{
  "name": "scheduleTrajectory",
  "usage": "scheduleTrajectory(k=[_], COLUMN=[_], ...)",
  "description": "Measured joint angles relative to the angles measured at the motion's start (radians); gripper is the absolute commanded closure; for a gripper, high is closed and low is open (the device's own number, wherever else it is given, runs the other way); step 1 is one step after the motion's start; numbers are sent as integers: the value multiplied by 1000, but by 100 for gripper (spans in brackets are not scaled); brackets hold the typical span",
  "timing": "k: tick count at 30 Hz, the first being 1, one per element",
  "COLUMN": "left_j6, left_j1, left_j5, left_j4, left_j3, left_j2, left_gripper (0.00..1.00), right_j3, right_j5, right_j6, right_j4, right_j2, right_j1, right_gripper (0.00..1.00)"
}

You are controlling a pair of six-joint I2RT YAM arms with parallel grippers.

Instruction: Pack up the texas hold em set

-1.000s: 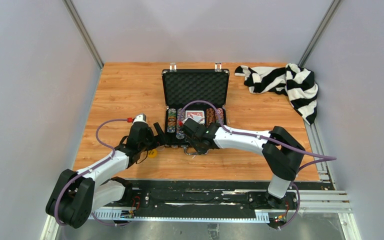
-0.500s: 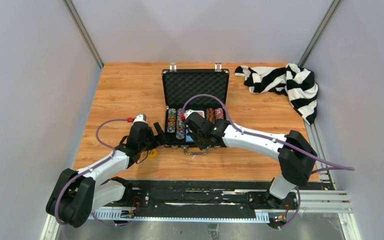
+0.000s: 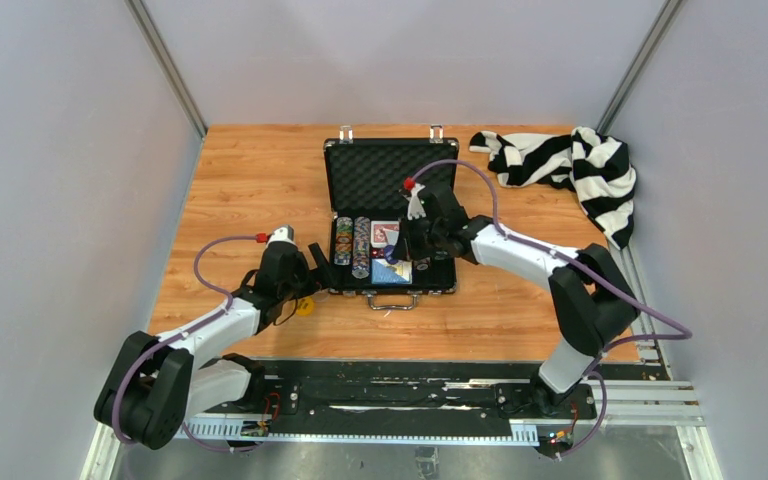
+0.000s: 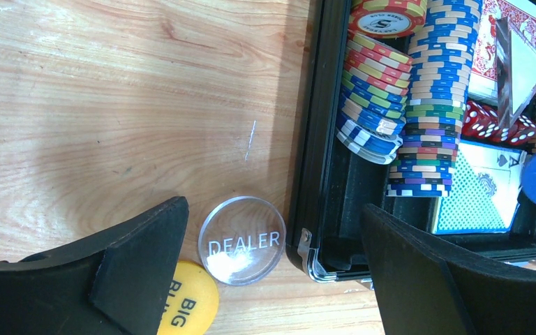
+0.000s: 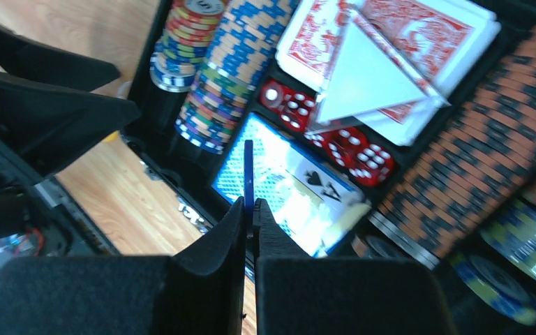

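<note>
Over the middle of the open case, the right gripper (image 5: 250, 209) is squeezed tight on a thin blue button (image 5: 248, 171), which stands on its edge between the two fingers. A second ago this gripper was lower down, by the metal handle (image 3: 394, 301) at the front of the case, and its fingers were a little apart. Now it has moved up and in over the case.

Under the blue button lie the blue-green cards (image 5: 286, 181) with an ace on top. Red dice (image 5: 352, 150) sit just beside them. The red cards (image 5: 419, 35) are past the dice, and rows of chips (image 5: 230, 77) fill the slots on both sides.

The left gripper (image 3: 312, 270) has stayed in the same spot. It is open wide, low by the front left corner of the case (image 3: 392, 292). Between its fingers, a see-through DEALER button (image 4: 242, 239) lies on the desk (image 3: 250, 180), just beside the case wall. A yellow button (image 4: 188, 307) pokes out from under it.

The lid stands up at the back. Wide bare wood lies to the left of the case. More wood lies to the right, up to the striped cloth (image 3: 570, 165) in the far right corner. Only a thin strip of desk runs between the handle and the near edge. Grey walls close in on three sides.
</note>
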State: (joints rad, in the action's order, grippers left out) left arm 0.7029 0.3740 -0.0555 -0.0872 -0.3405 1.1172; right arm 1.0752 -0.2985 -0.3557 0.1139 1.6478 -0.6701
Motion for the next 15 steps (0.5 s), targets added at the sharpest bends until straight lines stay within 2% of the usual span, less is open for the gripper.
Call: scheduleTrajectory(k=[5,10,12,15], left_j6=[-5,-10,-12,-12], left_j1=[0,-2,-4,-5], left_j5=[0,0,0,2], left_j4=[2,6,6,6], left_j3=[0,0,0,0], left_j2=[-1,-3,-3,-3], left_gripper=[1,1,1,1], right_j3=[-1,-2,-3,-3], right_j5=[-149,-203,-198,-186], right_j6=[-61,-76,-75,-71], right_j4=[-100,-112,-111,-106], right_j2=[77,131,136,136], right_j1=[14,14,14,14], right_gripper=[99,97,91,72])
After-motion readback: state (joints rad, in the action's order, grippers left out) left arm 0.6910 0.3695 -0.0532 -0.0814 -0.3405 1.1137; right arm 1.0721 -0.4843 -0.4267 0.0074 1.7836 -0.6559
